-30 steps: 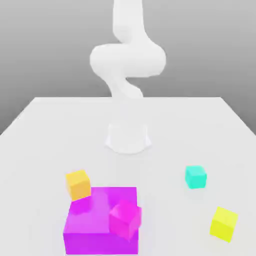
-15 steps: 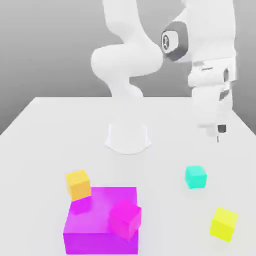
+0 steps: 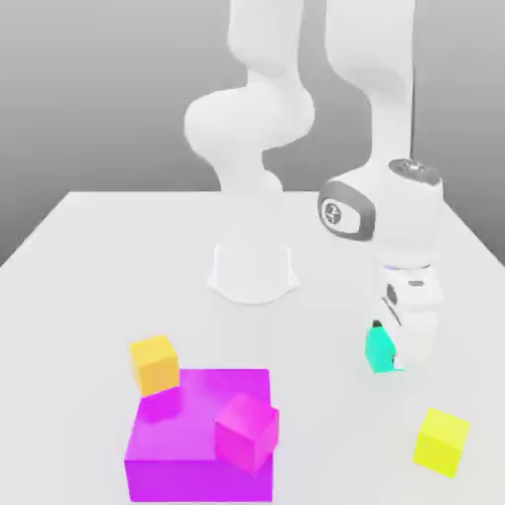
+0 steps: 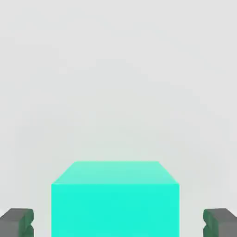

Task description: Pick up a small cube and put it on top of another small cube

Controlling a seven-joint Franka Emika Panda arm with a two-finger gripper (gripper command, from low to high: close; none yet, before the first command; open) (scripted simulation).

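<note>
The end effector [image 3: 393,357] is down at the worktop [image 3: 89,266], its fingers [image 4: 17,223] spread apart on either side of the small teal cube [image 4: 115,199]. The cube rests on the worktop (untouched by either finger), well apart from the yellow cube [image 3: 441,441].

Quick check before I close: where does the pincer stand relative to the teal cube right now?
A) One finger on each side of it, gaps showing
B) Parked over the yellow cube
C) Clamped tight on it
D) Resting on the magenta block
A: in the hand view the teal cube sits between the fingertips of the pincer, with bare table showing on both sides.
</note>
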